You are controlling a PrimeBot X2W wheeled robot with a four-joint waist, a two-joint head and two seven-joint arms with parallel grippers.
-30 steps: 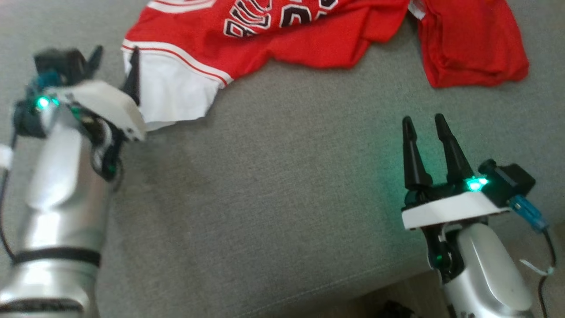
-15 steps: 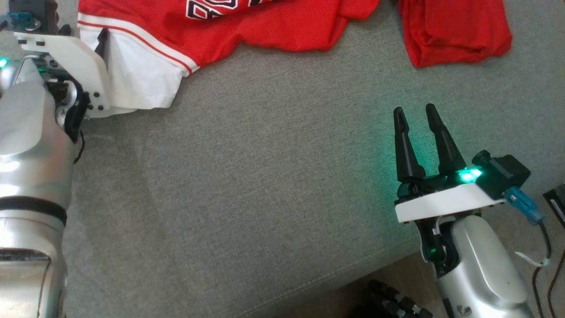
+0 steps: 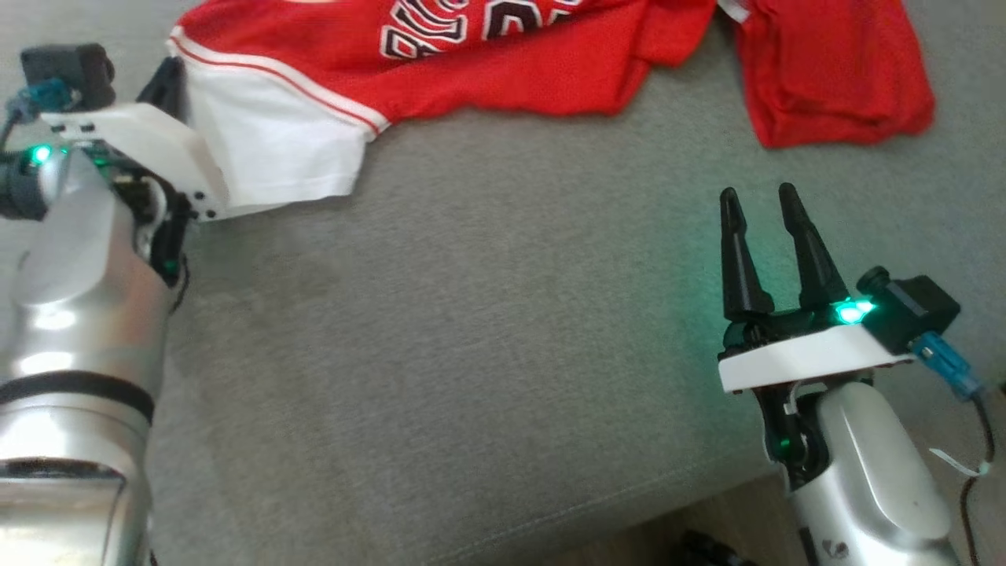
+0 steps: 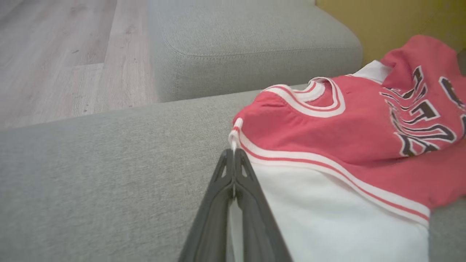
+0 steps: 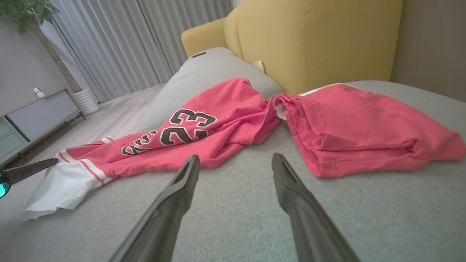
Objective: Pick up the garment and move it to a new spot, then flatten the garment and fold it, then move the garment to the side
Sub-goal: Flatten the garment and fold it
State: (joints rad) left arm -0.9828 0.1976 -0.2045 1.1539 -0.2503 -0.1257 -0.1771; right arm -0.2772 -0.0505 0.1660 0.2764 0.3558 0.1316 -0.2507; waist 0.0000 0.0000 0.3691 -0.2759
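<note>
Left gripper [image 4: 233, 154], fingers pressed together and pinching the corner of the garment [image 3: 487, 71] where its red-and-white striped trim meets the white panel [image 3: 267, 149]; in the left wrist view a sliver of white cloth shows between the two fingers. The garment, a red jersey with black-and-white lettering and the number 23 facing up, lies crumpled across the far part of the grey sofa seat [image 3: 471, 354]. Its white panel is at the robot's left and a bunched red fold at the robot's right, close to the yellow backrest [image 5: 309, 40]. Right gripper [image 3: 758, 200], fingers spread with nothing between them, is over bare seat fabric near the seat's front edge, pointing toward the garment and well apart from it. A second grey cushion [image 4: 247, 47] and a wooden floor [image 4: 54, 54] lie beyond the pinched corner
</note>
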